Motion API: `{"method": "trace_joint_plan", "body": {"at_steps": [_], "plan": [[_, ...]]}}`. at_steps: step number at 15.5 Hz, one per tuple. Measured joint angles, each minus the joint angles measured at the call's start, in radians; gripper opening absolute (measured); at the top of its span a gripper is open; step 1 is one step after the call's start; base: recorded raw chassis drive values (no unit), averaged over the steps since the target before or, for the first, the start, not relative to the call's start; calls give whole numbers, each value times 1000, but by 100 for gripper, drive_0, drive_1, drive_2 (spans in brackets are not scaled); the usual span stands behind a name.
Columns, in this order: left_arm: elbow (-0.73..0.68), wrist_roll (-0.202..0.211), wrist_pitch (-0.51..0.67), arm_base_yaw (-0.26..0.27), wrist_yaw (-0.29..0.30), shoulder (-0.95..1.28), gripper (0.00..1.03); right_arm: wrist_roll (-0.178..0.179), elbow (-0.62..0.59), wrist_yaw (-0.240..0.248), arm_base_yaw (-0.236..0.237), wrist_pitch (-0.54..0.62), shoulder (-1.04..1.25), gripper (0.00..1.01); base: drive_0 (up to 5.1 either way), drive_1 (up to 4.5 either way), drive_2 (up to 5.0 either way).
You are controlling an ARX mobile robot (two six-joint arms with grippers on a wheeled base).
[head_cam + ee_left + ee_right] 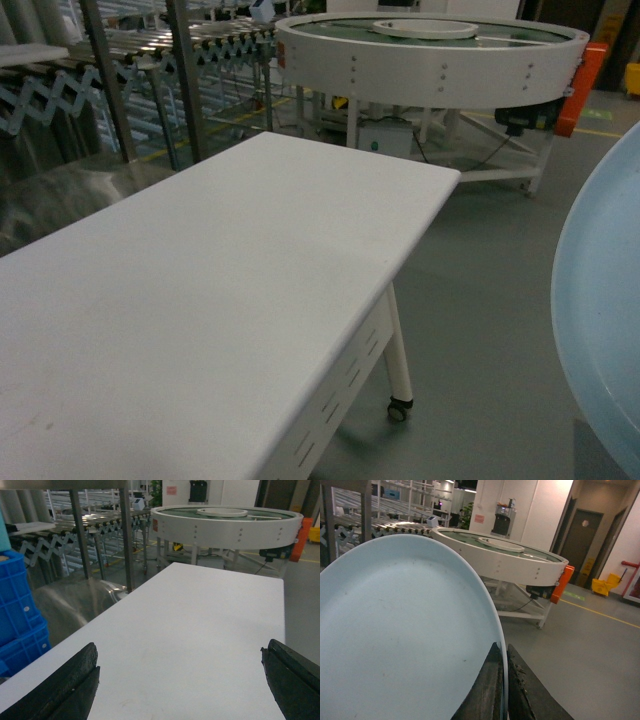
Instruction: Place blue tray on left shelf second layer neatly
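Observation:
The pale blue tray (400,640) fills the left of the right wrist view, held on edge; my right gripper (504,652) is shut on its rim, one finger on each face. In the head view the blue tray (605,290) shows at the right edge, off the table's side; the gripper itself is out of that view. My left gripper (180,667) hangs open over the white table (200,625), with nothing between its fingers. A steel shelf post (126,540) and shiny rack (60,200) stand at the left; which layer is the second I cannot tell.
Dark-blue ribbed crates (17,615) sit at the left beside the table. A round white conveyor (430,55) stands beyond the table's far end, with roller conveyors (190,45) behind the rack. Grey floor (480,300) lies to the right. A table leg with a caster (399,405) stands there.

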Motion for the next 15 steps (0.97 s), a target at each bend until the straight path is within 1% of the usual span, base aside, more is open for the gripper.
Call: {"method": "trace_joint_plan", "body": {"at_steps": [15], "plan": [[0,0,0,0,0,0,98,0,0,0,0,0,0,2,-159,-159,-159]]}}
